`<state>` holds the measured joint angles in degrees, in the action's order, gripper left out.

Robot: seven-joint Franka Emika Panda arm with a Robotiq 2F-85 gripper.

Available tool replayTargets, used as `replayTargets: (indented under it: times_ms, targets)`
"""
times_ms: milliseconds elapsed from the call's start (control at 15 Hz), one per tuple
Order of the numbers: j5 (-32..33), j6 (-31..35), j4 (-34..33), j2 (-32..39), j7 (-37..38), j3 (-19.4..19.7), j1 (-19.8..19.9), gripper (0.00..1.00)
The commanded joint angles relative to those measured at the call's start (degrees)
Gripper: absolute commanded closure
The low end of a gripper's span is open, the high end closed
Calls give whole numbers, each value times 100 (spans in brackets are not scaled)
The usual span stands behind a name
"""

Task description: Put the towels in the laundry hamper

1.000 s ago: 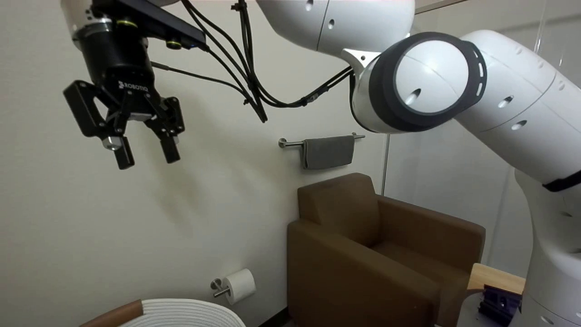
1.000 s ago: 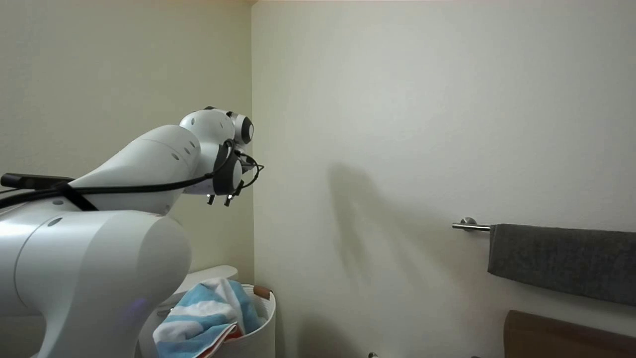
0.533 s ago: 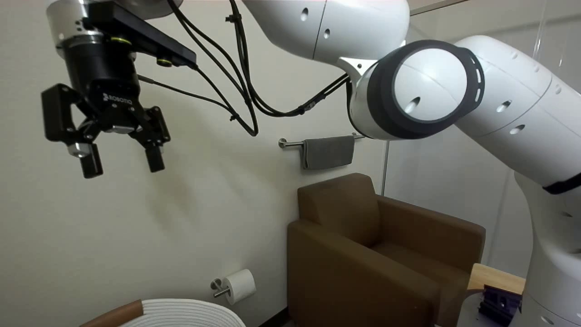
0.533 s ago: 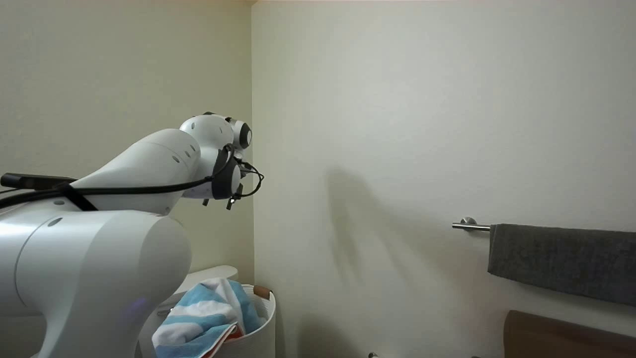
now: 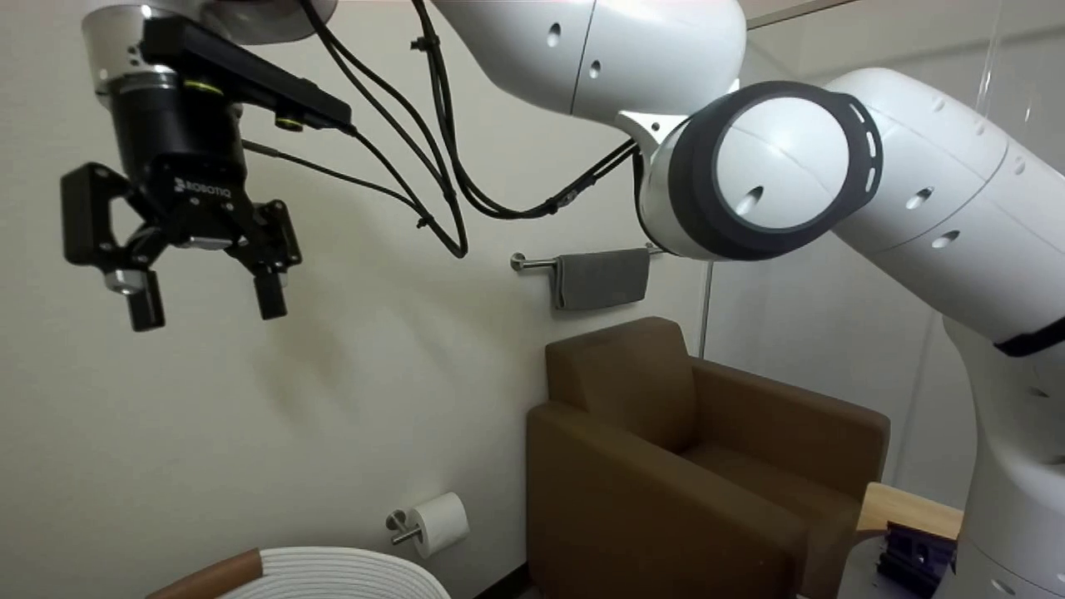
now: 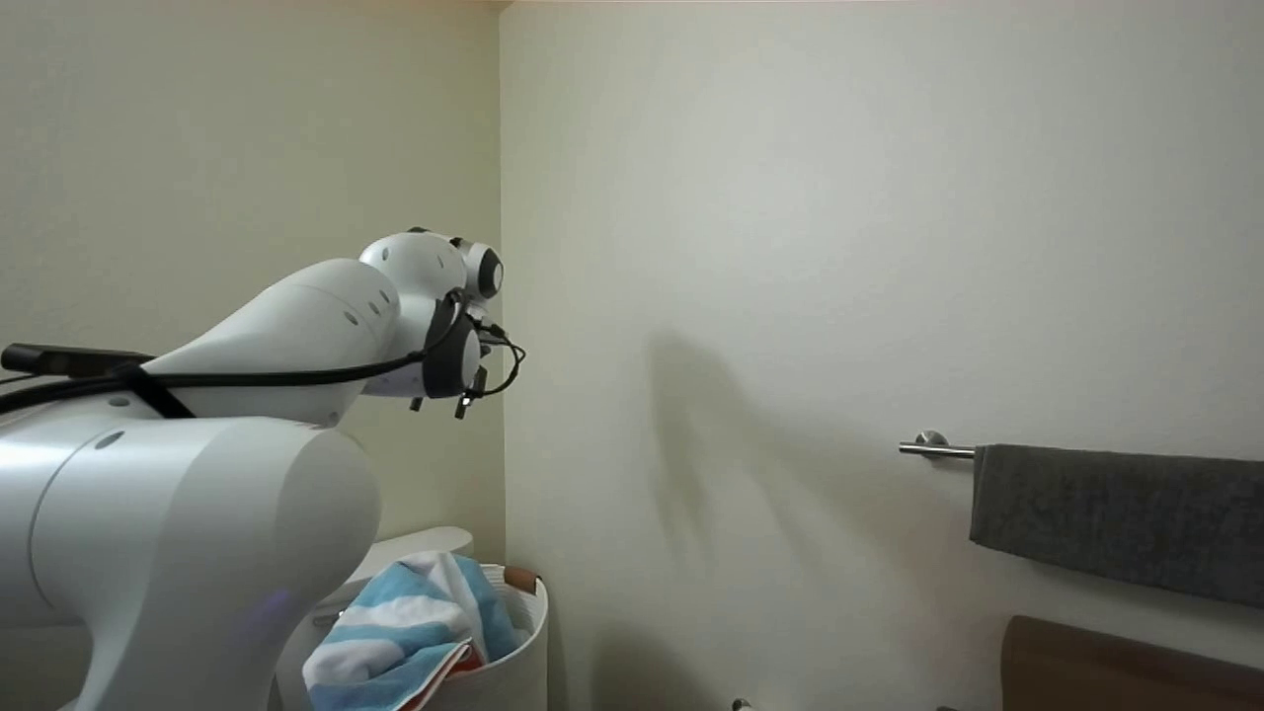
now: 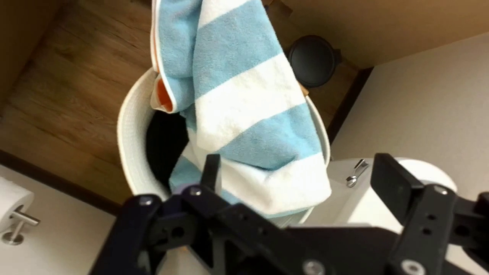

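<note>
A blue-and-white striped towel point(image 7: 248, 95) with an orange edge lies over the white woven hamper point(image 7: 125, 141). Part of it is inside and part hangs over the rim. An exterior view shows this towel point(image 6: 400, 622) and hamper point(image 6: 528, 671) partly behind the arm; another exterior view shows only the hamper's rim point(image 5: 333, 570). A grey towel hangs folded on a wall bar in both exterior views point(image 5: 603, 280) point(image 6: 1116, 518). My gripper point(image 5: 208, 306) is open and empty, pointing down, high above the hamper. In the wrist view my gripper point(image 7: 301, 173) has its fingers wide apart.
A toilet point(image 7: 366, 206) stands beside the hamper. A brown armchair point(image 5: 666, 482) stands by the wall below the grey towel. A toilet paper roll point(image 5: 441, 524) sticks out from the wall. A black round bin point(image 7: 312, 61) is on the floor beyond the hamper.
My gripper has moved left and slightly down in an exterior view, and its tilt has straightened. It is open in every frame. The towels and hamper show no clear movement.
</note>
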<state>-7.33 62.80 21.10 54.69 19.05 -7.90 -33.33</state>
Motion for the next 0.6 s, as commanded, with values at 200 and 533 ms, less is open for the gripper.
replayTargets:
  times_ms: [200, 533]
  targets:
    - [944, -25, -10, -439, 415, 741, 70, 0]
    - [1280, -111, -94, -727, 1183, 1094, 248, 0]
